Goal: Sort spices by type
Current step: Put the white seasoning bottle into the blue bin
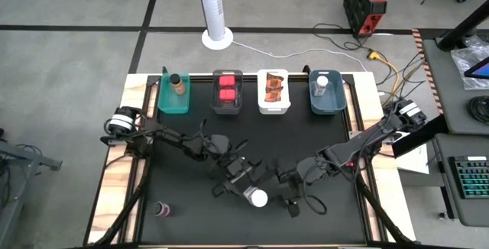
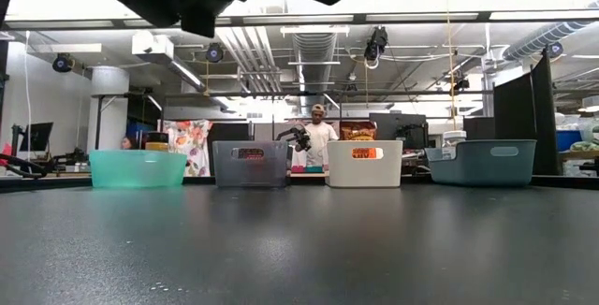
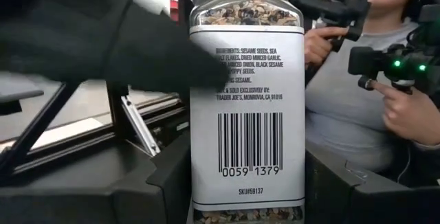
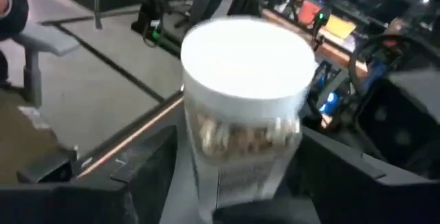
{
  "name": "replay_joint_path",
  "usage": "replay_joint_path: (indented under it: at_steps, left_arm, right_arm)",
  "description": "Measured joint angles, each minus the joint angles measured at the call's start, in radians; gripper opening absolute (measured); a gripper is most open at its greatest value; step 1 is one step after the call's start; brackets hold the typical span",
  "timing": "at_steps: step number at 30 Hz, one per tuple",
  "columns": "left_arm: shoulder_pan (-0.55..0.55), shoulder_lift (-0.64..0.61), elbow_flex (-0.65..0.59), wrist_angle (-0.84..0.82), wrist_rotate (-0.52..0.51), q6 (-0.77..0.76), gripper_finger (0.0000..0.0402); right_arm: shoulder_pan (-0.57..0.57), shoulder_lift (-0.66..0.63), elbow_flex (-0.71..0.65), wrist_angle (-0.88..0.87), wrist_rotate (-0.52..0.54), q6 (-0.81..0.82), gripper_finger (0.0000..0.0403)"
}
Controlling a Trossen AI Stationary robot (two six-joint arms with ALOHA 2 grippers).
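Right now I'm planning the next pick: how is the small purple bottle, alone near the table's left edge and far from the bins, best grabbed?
Take the purple bottle around its body, from straight above: it seems upright and stands alone. The left gripper, holding the white-capped jar, is nearer.

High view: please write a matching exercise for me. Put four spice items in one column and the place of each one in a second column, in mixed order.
Items
1. red tubs
2. orange packets
3. purple bottle
4. white-capped jar outside the bins

Places
A. alone on the table, near its front edge on the left arm's side
B. in the grey bin
C. mid-table, between the left tool and the right tool
D. in the white bin

Pairs: 1-B, 2-D, 3-A, 4-C
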State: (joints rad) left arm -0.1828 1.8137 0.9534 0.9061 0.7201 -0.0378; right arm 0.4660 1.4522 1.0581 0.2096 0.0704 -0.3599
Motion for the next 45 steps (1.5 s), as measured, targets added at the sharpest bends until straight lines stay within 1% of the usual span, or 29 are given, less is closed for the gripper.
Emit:
replay_joint_path:
  at_steps: [4, 9, 10, 13, 15, 26, 30, 31, 33, 35, 38, 40, 41, 43, 45]
  left_arm:
    - [0.001, 0.005, -0.001, -0.004, 0.000, 0.010, 0.0184]
    - [0.001, 0.006, -0.004, -0.008, -0.001, 0.005, 0.0184]
    - [0.000, 0.006, -0.004, -0.007, -0.001, 0.005, 0.0190]
    - [0.001, 0.006, -0.004, -0.007, -0.014, 0.008, 0.0212]
    - [0.001, 0.005, -0.004, -0.007, -0.023, 0.008, 0.0216]
    - [0.016, 0.006, -0.006, -0.014, -0.021, -0.022, 0.0209]
    - [0.023, 0.005, -0.006, -0.018, -0.009, -0.023, 0.0195]
    - [0.025, 0.006, -0.006, -0.019, -0.005, -0.022, 0.0190]
    - [0.028, 0.006, -0.006, -0.022, -0.005, -0.025, 0.0185]
    - [0.035, 0.006, 0.003, -0.014, -0.060, -0.041, 0.0185]
    - [0.039, 0.006, 0.006, -0.015, -0.085, -0.044, 0.0196]
    - [0.041, 0.006, 0.012, -0.019, -0.080, -0.054, 0.0199]
    - [0.043, 0.006, 0.012, -0.019, -0.057, -0.054, 0.0199]
    - [0.046, 0.006, 0.012, -0.026, -0.041, -0.054, 0.0197]
    - [0.046, 0.006, 0.012, -0.029, -0.001, -0.053, 0.0192]
  right_arm:
    - [-0.002, 0.006, 0.001, 0.019, -0.011, -0.018, 0.0252]
    - [-0.004, 0.009, 0.001, 0.034, -0.045, -0.035, 0.0197]
    - [-0.005, 0.009, 0.001, 0.034, -0.047, -0.039, 0.0190]
    - [-0.008, 0.009, 0.001, 0.033, -0.045, -0.036, 0.0190]
    - [-0.008, 0.009, 0.001, 0.033, -0.045, -0.035, 0.0190]
    - [-0.017, 0.003, 0.001, 0.017, -0.046, -0.021, 0.0190]
    - [-0.031, 0.013, 0.001, 0.018, -0.056, 0.005, 0.0190]
    - [-0.031, 0.017, 0.001, 0.018, -0.056, 0.005, 0.0195]
    - [-0.034, 0.028, 0.001, 0.022, -0.056, -0.001, 0.0221]
    - [-0.037, 0.042, 0.001, 0.031, -0.041, -0.011, 0.0255]
    - [-0.044, 0.058, -0.001, 0.055, -0.036, -0.027, 0.0290]
    - [-0.043, 0.063, 0.002, 0.065, -0.042, -0.042, 0.0295]
    - [-0.045, 0.065, 0.003, 0.063, -0.046, -0.045, 0.0293]
    - [-0.045, 0.068, 0.002, 0.055, -0.050, -0.046, 0.0284]
    - [-0.048, 0.067, 0.002, 0.057, -0.067, -0.050, 0.0268]
